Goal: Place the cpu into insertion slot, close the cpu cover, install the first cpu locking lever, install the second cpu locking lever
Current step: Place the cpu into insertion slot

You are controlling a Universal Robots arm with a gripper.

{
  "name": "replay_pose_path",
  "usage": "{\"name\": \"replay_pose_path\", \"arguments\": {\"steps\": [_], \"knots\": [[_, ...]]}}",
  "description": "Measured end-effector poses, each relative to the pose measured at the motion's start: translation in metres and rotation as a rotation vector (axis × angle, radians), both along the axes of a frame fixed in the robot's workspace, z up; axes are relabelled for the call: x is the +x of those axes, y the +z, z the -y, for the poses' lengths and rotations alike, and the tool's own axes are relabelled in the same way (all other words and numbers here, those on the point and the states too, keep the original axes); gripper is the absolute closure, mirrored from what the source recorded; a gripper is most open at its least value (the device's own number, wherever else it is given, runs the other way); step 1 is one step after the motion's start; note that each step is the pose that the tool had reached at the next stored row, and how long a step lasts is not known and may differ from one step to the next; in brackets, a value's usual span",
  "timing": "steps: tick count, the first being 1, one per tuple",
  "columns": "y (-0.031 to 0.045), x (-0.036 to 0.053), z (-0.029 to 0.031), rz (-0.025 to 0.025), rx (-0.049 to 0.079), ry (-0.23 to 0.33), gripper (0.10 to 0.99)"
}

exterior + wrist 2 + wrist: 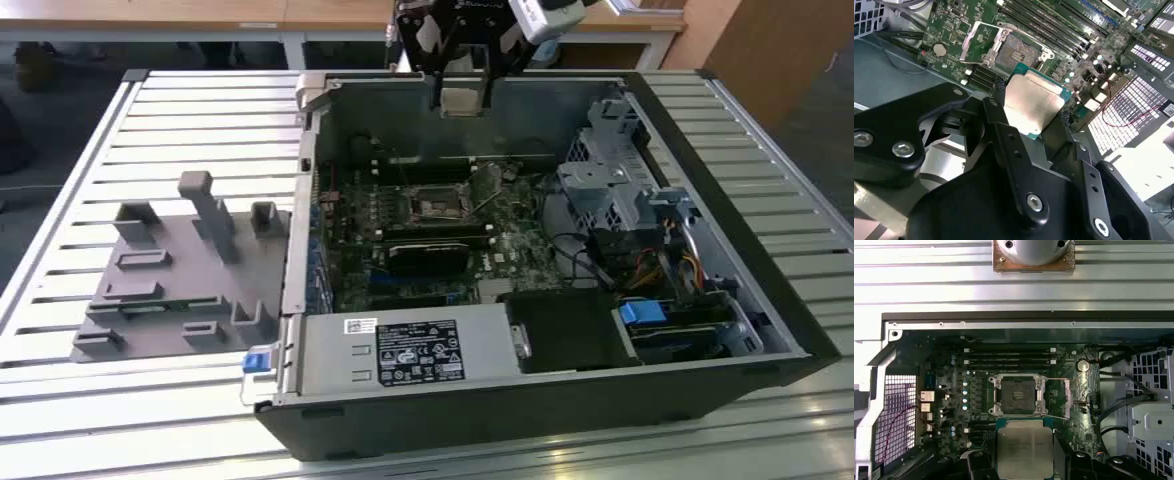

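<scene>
Exterior view, entries left to right.

- Grey plastic holder (174, 270), with upright pegs and shallow pockets, lies at 9 o'clock of the computer case (747, 300), just beside its wall.
- The case lies on its side, open upward, circuit board exposed.
- Inside, the grey power box (400, 350) sits at 7 o'clock. A bundle of coloured cables (661, 270) and a blue clip (643, 312) sit at 4 o'clock.
- Insertion slot (438, 205) is near the board's centre: a dark square with a thin metal rim, bare, nothing seated in it.
- In the second wrist view the cpu cover (969, 41) stands tilted up off the slot (1016, 50), along one side of it.
- Gripper (461, 100) hangs at 12 o'clock over the case's far wall, above the slot and apart from it.
- The fingers (999, 112) are narrow, clamped on two opposite edges of the cpu (1033, 105), silver top facing the camera.
- In the first wrist view the cpu (1023, 452) is near the slot (1015, 395), not touching.

Surface: slatted metal table (80, 420). Room: wooden desks (200, 12) at 12 o'clock, beyond the table.
</scene>
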State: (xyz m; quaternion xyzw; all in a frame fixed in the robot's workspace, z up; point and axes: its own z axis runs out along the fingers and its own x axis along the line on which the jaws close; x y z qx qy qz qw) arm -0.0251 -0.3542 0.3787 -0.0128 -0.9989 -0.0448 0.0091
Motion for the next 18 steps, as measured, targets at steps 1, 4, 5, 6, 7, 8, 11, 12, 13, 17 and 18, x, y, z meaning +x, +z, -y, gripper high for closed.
{"name": "replay_pose_path", "arguments": {"steps": [1,4,5,6,7,8,11,12,13,17,18], "knots": [[0.0,0.0,0.0,0.0,0.0,0.0,0.545],[0.0,0.0,0.0,0.0,0.0,-0.001,0.545],[0.0,0.0,0.0,0.0,0.0,-0.002,0.545],[0.0,0.0,0.0,0.0001,0.0,-0.004,0.545],[0.0,0.0,0.0,0.0,0.0,-0.007,0.545],[0.0,0.0,0.0,0.0,0.0,-0.012,0.545],[-0.0001,0.0,0.0,0.0,0.0,-0.043,0.545],[-0.0002,0.0,0.0,0.0,0.0,-0.058,0.545],[-0.0003,0.0,0.0,0.0,0.0,-0.074,0.545],[-0.0006,-0.0004,0.0,0.0,0.0,-0.126,0.545],[-0.0007,-0.0009,0.0,-0.0001,0.0,-0.133,0.545]]}}
